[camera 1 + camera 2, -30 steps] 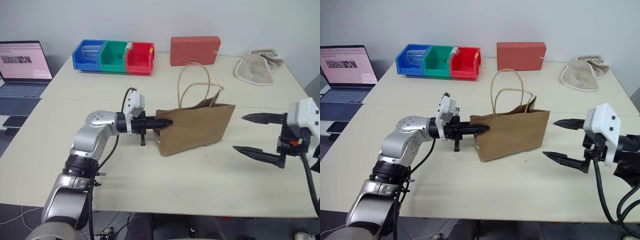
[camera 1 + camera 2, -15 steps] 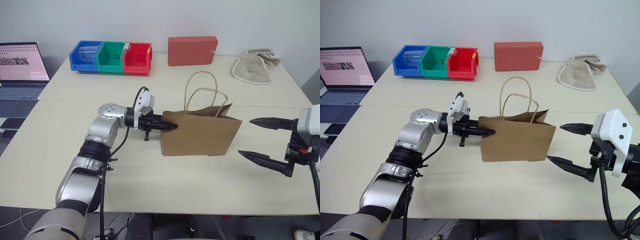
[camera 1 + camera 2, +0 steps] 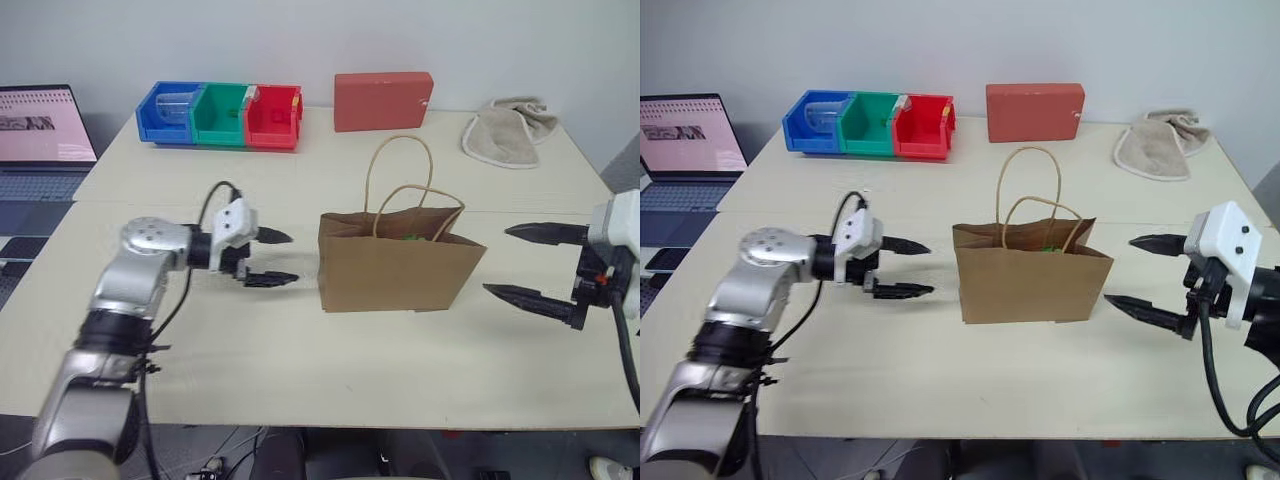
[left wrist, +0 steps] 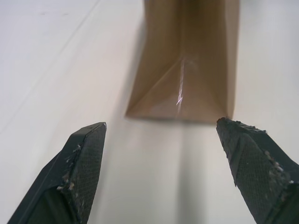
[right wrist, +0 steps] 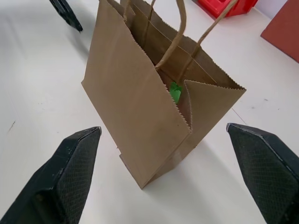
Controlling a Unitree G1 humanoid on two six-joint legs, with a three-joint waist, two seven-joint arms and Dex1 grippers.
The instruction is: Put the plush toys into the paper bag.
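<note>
At frame centre the upright brown kraft paper bag [image 3: 395,265] shows green inside, flanked by the empty, wide-jawed left gripper [image 3: 276,258] and right gripper [image 3: 528,262].

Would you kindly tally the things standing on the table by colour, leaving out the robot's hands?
Blue plastic bin: 1
Green plastic bin: 1
Red plastic bin and red rectangular box: 2
Brown kraft paper bag: 1
Beige crumpled cloth: 1
Total: 6
</note>
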